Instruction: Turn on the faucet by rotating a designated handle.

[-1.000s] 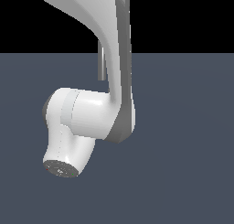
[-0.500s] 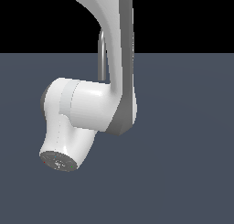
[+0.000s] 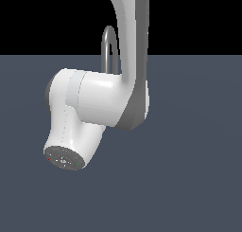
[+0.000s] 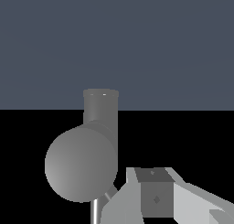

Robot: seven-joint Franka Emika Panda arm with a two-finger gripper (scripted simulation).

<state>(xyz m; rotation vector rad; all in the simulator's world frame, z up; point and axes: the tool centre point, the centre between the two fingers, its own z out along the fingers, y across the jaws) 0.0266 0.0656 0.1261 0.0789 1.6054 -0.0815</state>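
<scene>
Arm crowding the faucet [image 3: 109, 49]

Its spout peeks from behind the arm; handle hidden. Gripper [image 4: 157, 198] sits just beside the base, spread unclear. Better to nudge sideways than grab, I'd say.

We saw the exterior view sit close behind the white arm [image 3: 123, 84], while the wrist view looked nearly level at the faucet [image 4: 87, 150], which both views shared.
</scene>
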